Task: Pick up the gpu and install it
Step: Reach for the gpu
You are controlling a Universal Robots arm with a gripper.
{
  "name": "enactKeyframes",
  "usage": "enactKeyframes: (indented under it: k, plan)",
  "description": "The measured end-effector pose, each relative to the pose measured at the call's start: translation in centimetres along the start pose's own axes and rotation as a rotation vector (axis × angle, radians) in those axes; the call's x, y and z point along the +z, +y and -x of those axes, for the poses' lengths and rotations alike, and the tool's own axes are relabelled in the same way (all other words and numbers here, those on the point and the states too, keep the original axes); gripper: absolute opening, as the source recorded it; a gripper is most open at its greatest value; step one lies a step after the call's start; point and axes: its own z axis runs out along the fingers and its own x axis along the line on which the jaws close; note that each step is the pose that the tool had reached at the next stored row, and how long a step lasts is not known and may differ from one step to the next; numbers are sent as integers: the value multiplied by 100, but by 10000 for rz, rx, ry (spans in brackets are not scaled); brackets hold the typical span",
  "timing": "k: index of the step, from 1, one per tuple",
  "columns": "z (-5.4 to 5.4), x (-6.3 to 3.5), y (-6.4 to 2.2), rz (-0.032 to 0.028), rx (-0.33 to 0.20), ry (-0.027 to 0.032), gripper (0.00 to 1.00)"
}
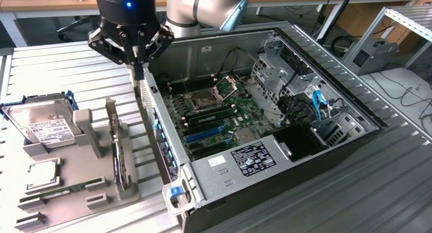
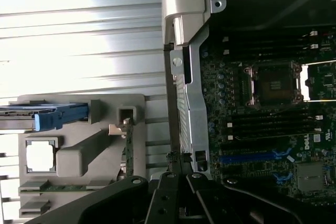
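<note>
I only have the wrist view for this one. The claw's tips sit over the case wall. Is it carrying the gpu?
Observer: No. In the exterior view the gpu stands on edge in the grey tray, apart from the shut claw.
Operator: What else is in the case?
Observer: A power supply with a label on top, at the end away from the claw.
Operator: Any cables inside?
Observer: Yes, blue cables hang beside the drive cage.
</note>
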Motion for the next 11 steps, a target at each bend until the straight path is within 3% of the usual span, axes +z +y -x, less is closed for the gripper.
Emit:
enactKeyframes:
  k: [11]
  plan:
    - [-37,13,-3,-1,-1,0,11]
